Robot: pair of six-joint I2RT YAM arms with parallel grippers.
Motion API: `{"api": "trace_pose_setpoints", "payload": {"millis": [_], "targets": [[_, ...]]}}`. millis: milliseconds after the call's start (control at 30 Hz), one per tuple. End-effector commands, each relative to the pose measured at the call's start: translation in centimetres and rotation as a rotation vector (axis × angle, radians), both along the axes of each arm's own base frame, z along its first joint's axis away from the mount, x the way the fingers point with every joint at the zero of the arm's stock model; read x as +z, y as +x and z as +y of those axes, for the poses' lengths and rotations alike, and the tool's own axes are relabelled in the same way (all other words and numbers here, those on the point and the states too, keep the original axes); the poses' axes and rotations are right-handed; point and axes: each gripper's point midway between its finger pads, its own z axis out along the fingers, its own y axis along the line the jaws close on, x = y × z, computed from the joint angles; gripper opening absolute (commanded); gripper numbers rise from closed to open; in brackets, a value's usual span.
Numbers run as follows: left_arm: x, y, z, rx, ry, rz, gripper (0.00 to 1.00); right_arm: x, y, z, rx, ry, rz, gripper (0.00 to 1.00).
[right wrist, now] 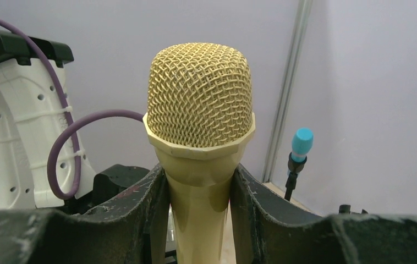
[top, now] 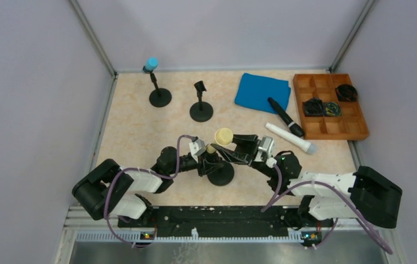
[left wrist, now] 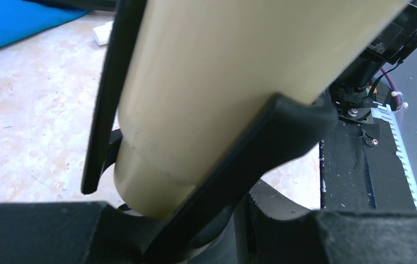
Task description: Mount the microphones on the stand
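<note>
My right gripper [top: 238,148] [right wrist: 199,177] is shut on the neck of the cream microphone [top: 223,136] [right wrist: 199,93], holding it upright. Its tapered lower end [left wrist: 206,82] sits between the prongs of the black clip [left wrist: 261,143] of the near stand [top: 220,174]. My left gripper [top: 202,159] [left wrist: 206,223] is shut on that stand just under the clip. The light blue microphone [top: 151,64] [right wrist: 302,142] stands in the far-left stand [top: 160,98]. A second stand [top: 201,111] is empty. The black microphone [top: 285,116] and the white microphone [top: 289,138] lie on the table.
A blue cloth [top: 261,92] [left wrist: 14,22] lies at the back, under the black microphone's end. A wooden compartment tray [top: 355,132] holding black items sits at the back right. Grey walls close in the table on three sides.
</note>
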Motion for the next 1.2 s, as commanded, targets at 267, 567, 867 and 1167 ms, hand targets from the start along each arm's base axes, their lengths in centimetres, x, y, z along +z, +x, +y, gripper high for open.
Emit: {"api": "trace_pose_setpoints", "payload": {"millis": [267,567,867,1167], "targets": [[4.3,-0.6,-1.2,-0.071,-0.102,-0.216,0.0,-24.3,0.8,-1.0,-0.07,-0.567,0.352,0.0],[4.9,-0.6,-1.0,-0.044,-0.154,-0.171,0.0,-25.9,0.0,-2.6,-0.088,-0.572,0.396,0.0],[4.7,0.8,-1.0,0.035,-0.174,-0.078,0.46,-19.9,0.7,-1.9,-0.1,-0.385,0.297,0.0],[5.5,2.7,0.2,0.178,-0.164,-0.053,0.86,-14.3,3.4,-1.9,-0.312,-0.322,0.16,0.0]]}}
